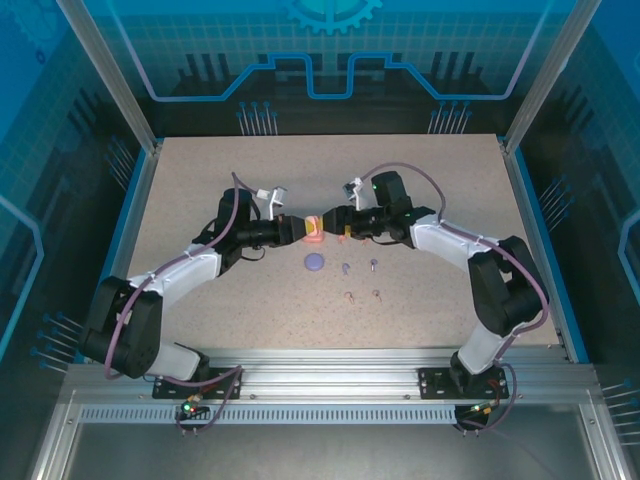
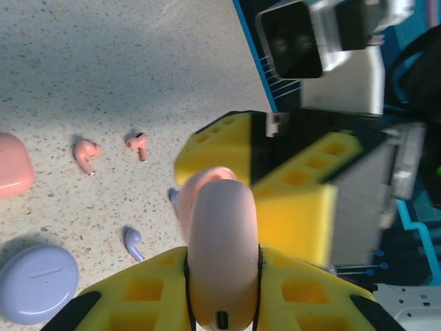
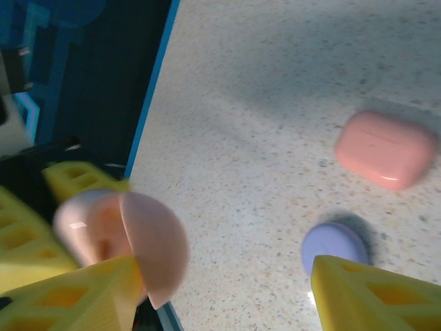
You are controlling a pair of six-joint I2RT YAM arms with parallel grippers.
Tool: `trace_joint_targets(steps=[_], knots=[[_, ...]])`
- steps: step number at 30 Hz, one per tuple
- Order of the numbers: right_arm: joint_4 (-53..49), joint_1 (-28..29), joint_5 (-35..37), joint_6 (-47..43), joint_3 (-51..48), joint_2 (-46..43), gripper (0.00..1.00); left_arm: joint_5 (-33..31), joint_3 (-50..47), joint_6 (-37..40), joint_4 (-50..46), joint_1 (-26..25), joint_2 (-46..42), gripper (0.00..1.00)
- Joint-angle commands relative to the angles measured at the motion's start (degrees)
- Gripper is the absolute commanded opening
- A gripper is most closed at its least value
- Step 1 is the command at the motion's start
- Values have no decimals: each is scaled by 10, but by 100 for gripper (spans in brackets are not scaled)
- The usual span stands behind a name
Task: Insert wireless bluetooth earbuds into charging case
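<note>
My left gripper is shut on a pale pink charging case, held above the table. The case's lid stands ajar. My right gripper faces it, open, with one yellow finger against the lid side and the other finger well apart. Two pink earbuds lie on the table, and a purple earbud lies nearer. In the top view, small earbuds lie just in front of the grippers.
A round purple case lies shut on the table below the grippers. A coral-pink case lies shut beside it. A blue rail edges the speckled table.
</note>
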Motion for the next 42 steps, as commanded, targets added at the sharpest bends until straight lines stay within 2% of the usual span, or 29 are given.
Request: trace_joint_targets(steps=[1,8,12,17,30,42], knots=[[21,-23,0,22,-24,17,66,26,24,-4,17,-2,-19,0],[11,-29,-22,18,-37,-45,66,23,19,-5,20,-2,-24,0],[46,-27,-61,36,-45,-69,64,28,16,-16,34,-2,-23,0],[71,-18,-83,45,-35,-59,59,34,12,-33,55,-2,-22,0],[93,1,-80,60,-14,-17,47,38,-3,-71,98,-3,-30,0],[110,1,-82,75,-7,-8,43,35,-6,-68,96,-12,-24,0]])
